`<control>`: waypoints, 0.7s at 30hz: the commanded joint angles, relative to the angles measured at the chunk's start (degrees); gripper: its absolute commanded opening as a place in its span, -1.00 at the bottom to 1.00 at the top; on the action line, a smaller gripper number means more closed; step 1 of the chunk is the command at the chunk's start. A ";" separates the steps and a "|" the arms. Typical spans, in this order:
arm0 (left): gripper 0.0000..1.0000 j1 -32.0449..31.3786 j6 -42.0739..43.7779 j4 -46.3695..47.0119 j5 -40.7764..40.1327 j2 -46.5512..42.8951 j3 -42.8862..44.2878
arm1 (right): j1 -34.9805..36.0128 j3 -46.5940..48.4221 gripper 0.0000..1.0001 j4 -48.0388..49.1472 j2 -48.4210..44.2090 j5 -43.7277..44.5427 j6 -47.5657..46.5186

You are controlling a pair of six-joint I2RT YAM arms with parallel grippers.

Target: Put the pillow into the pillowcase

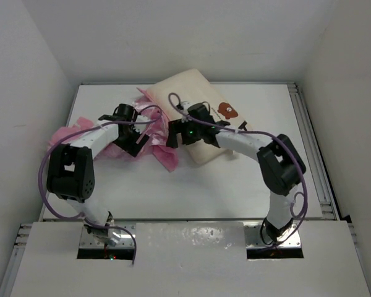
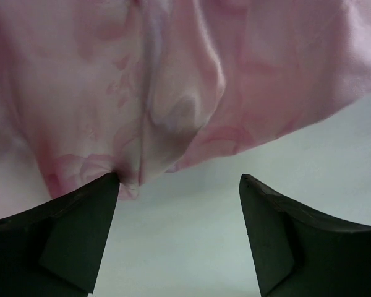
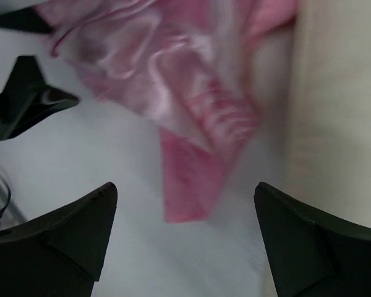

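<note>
Top view places the pillow [image 1: 196, 90] at upper centre with the crumpled pillowcase [image 1: 164, 154] spread to its left, whereas only the wrist views confirm the left gripper [image 2: 179, 182] and right gripper [image 3: 185, 189] both released, grasping nothing.

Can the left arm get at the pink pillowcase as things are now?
Probably yes: the left tool is open, and the pillowcase lies right in front of it, with nothing between them.

On table [image 1: 235, 185], pillow [image 1: 188, 86] sits rear-ctr w/ pillowcase [image 1: 162, 156] spread to its left, touching its left edge.
</note>
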 commanded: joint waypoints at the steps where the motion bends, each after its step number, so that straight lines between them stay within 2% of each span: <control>1: 0.54 0.14 0.09 6.16 4.02 -5.47 -3.12 | 5.11 6.58 0.78 0.72 4.29 -4.24 -2.22; 5: 0.52 -1.09 -0.52 9.67 7.63 -7.67 -9.36 | 7.14 14.22 0.73 -5.25 13.26 -0.56 1.99; 8: 0.58 -2.50 -3.86 16.78 3.69 -6.28 -13.23 | 6.71 16.69 0.67 -8.24 18.10 3.14 4.02; 9: 0.58 -2.76 -5.08 20.02 2.11 -3.83 -13.07 | 6.18 17.05 0.63 -8.60 19.15 3.85 4.37; 11: 0.57 -2.85 -8.51 21.54 -1.57 -1.01 -11.58 | 5.47 16.53 0.40 -8.34 19.34 5.25 5.42; 12: 0.48 -2.68 -9.65 22.15 -2.03 1.26 -10.70 | 4.95 15.22 0.27 -7.82 18.56 6.65 5.78; 13: 0.38 -2.68 -10.27 22.86 -2.56 2.07 -9.91 | 4.77 14.25 -0.05 -6.42 18.03 7.28 6.13; 15: -0.22 -2.76 -11.07 25.84 -2.83 2.96 -10.25 | 4.77 11.70 -0.45 -5.18 15.93 8.77 6.13; 16: -0.60 -2.76 -11.42 26.63 -3.70 2.87 -10.69 | 4.68 11.17 -0.83 -5.00 15.30 9.21 5.70; 17: -1.00 -2.68 -12.21 26.99 -4.40 2.96 -10.60 | 4.77 10.38 -0.99 -5.08 14.78 9.56 5.35; 21: -1.00 -2.59 -11.69 23.49 -5.99 0.42 -8.06 | 4.59 6.69 -1.00 -4.30 9.69 13.68 4.11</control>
